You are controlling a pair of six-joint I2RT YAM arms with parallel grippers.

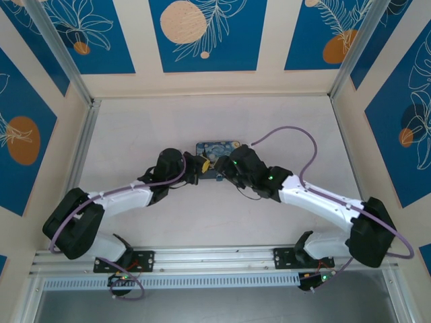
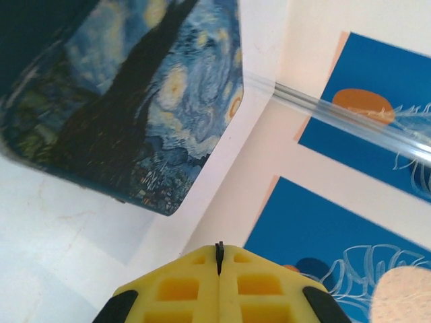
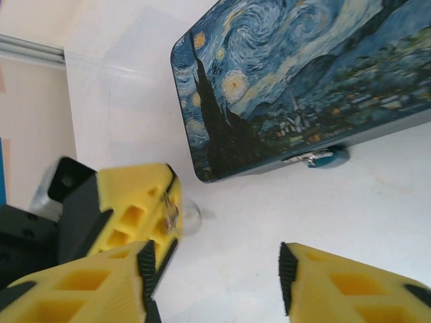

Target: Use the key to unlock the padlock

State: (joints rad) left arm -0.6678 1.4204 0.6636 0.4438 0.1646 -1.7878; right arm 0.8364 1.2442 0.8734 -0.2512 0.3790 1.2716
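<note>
The blue-and-yellow swirl-painted box (image 3: 296, 87) lies on the white table. A small teal padlock (image 3: 328, 157) hangs at the latch on its front edge. My left gripper (image 2: 219, 252) is shut, with a thin dark sliver pinched between its yellow pads. In the right wrist view, a small shiny metal key (image 3: 170, 214) with a clear ring (image 3: 191, 217) sticks out of the left gripper (image 3: 138, 202), just left of the box's corner. My right gripper (image 3: 217, 272) stands open above bare table, short of the padlock. From above, both grippers (image 1: 200, 165) (image 1: 225, 171) meet at the box (image 1: 217, 149).
Painted blue-and-cream walls and an aluminium frame post (image 2: 350, 118) close in the table. A metal rail (image 1: 215, 259) runs along the near edge. Bare white table (image 3: 303, 215) lies in front of the box.
</note>
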